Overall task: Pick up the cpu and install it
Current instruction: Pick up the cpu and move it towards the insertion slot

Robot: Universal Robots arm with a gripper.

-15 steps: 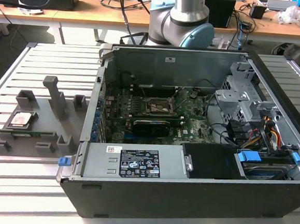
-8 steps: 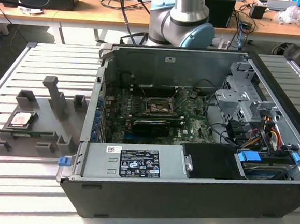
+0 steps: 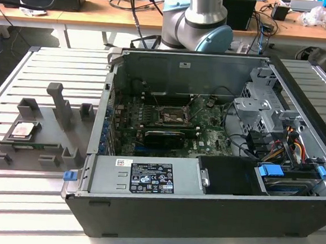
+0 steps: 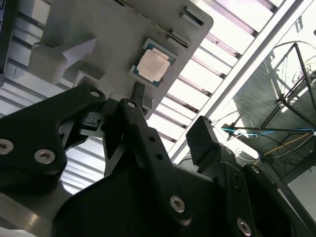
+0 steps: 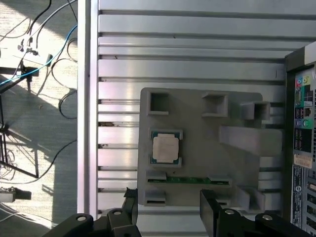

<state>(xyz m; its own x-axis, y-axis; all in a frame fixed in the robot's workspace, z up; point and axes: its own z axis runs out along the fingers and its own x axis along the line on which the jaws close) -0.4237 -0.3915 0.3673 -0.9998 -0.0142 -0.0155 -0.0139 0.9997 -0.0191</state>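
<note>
Ok, status: my gripper (image 5: 169, 195) is part open with nothing between the fingers (image 5: 207, 205); both wrist views show daylight between them. It hangs over the grey fixture (image 5: 197, 113), clear of everything on it.

The cpu (image 5: 165, 147) sits flat in its square pocket on that fixture, silvery top up, and nothing is touching it. In the second wrist view the cpu (image 4: 154, 67) is just past one of my fingertips (image 4: 139, 94), with a gap between them. A thin green strip (image 5: 190, 180) lies in the slot just beside the cpu pocket.

In the exterior view the cpu (image 3: 25, 129) and fixture (image 3: 47, 125) are on the slatted table (image 3: 32, 202), off to the exterior view's left of the open computer case (image 3: 173, 213). The socket (image 3: 172, 116) on the board inside the case has a dark centre. My arm (image 3: 199, 23) stands behind the case's far wall.
</note>
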